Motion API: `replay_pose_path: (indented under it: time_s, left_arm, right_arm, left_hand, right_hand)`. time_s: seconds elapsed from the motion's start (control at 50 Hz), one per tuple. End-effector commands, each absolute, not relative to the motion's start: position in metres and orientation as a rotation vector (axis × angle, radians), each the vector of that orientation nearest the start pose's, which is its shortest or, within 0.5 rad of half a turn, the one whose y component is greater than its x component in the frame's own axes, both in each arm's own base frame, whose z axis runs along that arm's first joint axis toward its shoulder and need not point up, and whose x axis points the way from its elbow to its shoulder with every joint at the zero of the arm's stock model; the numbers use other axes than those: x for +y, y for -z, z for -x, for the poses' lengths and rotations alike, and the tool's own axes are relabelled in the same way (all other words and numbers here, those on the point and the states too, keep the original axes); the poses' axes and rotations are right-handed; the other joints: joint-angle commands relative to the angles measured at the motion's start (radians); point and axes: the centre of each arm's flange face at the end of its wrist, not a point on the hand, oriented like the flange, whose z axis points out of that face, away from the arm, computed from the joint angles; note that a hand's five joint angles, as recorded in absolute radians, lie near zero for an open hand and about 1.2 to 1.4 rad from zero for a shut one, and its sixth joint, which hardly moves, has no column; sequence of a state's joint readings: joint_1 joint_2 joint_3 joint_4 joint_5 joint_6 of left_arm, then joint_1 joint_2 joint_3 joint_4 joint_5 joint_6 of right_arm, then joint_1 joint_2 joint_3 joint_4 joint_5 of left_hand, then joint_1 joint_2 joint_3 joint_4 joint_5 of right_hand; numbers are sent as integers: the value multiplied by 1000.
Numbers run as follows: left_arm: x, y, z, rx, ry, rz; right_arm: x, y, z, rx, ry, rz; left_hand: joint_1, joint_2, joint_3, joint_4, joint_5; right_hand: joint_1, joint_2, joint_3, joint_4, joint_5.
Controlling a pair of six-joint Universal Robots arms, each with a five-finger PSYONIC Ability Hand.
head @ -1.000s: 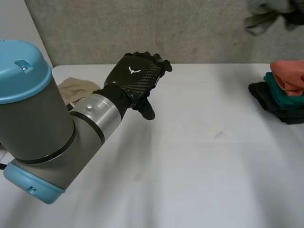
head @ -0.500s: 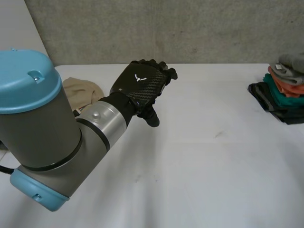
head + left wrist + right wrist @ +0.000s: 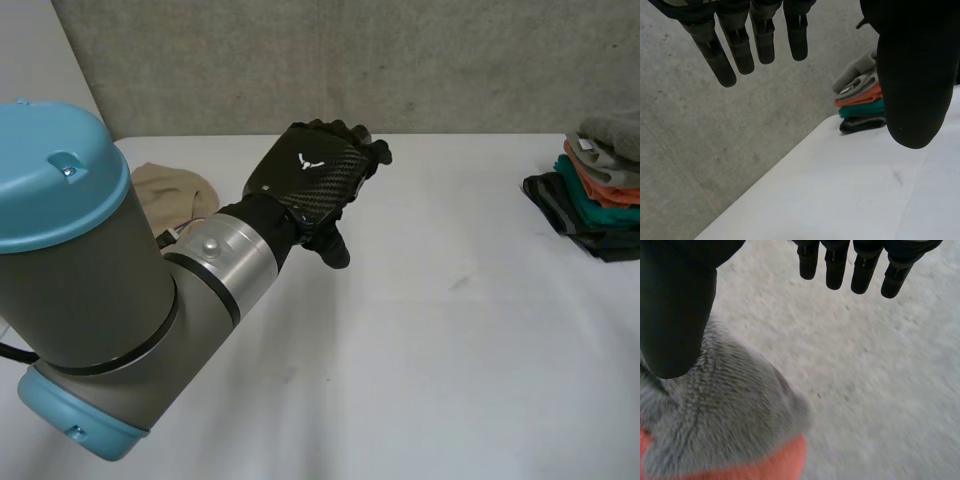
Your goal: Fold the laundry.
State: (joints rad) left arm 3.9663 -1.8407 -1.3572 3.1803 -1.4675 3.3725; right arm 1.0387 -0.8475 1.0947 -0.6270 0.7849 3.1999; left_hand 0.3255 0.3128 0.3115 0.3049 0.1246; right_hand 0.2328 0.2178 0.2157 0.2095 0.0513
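Laundry (image 3: 598, 190) is lying folded and piled at the tabletop's (image 3: 450, 350) right edge, near the far right corner. A grey piece (image 3: 612, 135) is sitting on top with an orange piece (image 3: 610, 178) under it and a teal piece (image 3: 585, 200) below that. A black piece (image 3: 548, 195) is lying at the bottom, sticking out toward the tabletop's middle. A tan cloth (image 3: 170, 190) is lying unfolded near the far left corner, partly hidden behind the left arm (image 3: 90, 290) and well apart from the folded laundry. The right hand (image 3: 675, 305) is hanging over the grey piece with its fingers straight and its thumb held apart from them, gripping nothing; whether it is touching the cloth cannot be told. The left hand (image 3: 312, 180) is hovering above the far part of the tabletop, nearer the tan cloth than the folded laundry. Its fingers are reaching out straight, side by side, with the thumb apart, holding nothing. A grey wall (image 3: 350, 60) is standing behind the far edge.
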Motion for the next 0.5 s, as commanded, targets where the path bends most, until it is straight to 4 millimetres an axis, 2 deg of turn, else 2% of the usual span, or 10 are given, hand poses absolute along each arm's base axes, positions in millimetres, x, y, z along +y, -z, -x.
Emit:
replay_pose_path:
  time_s: [0.02,0.08,0.12,0.2,0.24,0.28,0.34,0.44,0.46,0.5]
  left_arm:
    - [-165,-295,354,2220,2475,-1361]
    - [-158,-300,355,2201,2504,-1397]
    - [-151,-307,356,2176,2539,-1446]
    - [-144,-320,356,2124,2605,-1524]
    - [-143,-325,355,2106,2628,-1528]
    - [-142,-333,352,2073,2666,-1508]
    - [-141,-342,347,2034,2705,-1480]
    - [-163,-352,331,2008,2714,-1317]
    - [-170,-353,326,2008,2704,-1266]
    - [-195,-352,309,2011,2657,-1111]
  right_arm:
    - [-458,-237,137,2242,2492,428]
    - [-445,-259,163,2458,2608,378]
    - [-443,-273,169,2534,2695,349]
    - [-446,-306,143,2546,2865,252]
    - [-446,-337,104,2390,2991,280]
    - [-441,-359,78,2261,3068,327]
    - [-420,-386,29,2074,3116,404]
    - [-385,-378,-70,1826,2940,650]
    - [-370,-367,-106,1742,2833,757]
    - [-350,-349,-140,1672,2708,867]
  left_hand:
    - [-24,-11,-10,-3,3]
    - [-82,-70,-68,-62,-56]
    - [-151,-138,-137,-130,-125]
    - [-151,-138,-137,-130,-125]
    - [-151,-138,-137,-130,-125]
    - [-151,-138,-137,-130,-125]
    - [-151,-138,-137,-130,-125]
    - [-151,-138,-137,-130,-125]
    - [-151,-138,-137,-130,-125]
    - [-151,-138,-137,-130,-125]
  right_hand:
    - [-58,-43,-41,-35,-51]
    - [-58,-43,-41,-35,-51]
    - [-58,-43,-41,-35,-51]
    - [-58,-43,-41,-35,-51]
    - [-58,-43,-41,-35,-51]
    - [-58,-43,-41,-35,-51]
    - [-58,-43,-41,-35,-51]
    - [-58,-43,-41,-35,-51]
    - [-58,-43,-41,-35,-51]
    - [-58,-43,-41,-35,-51]
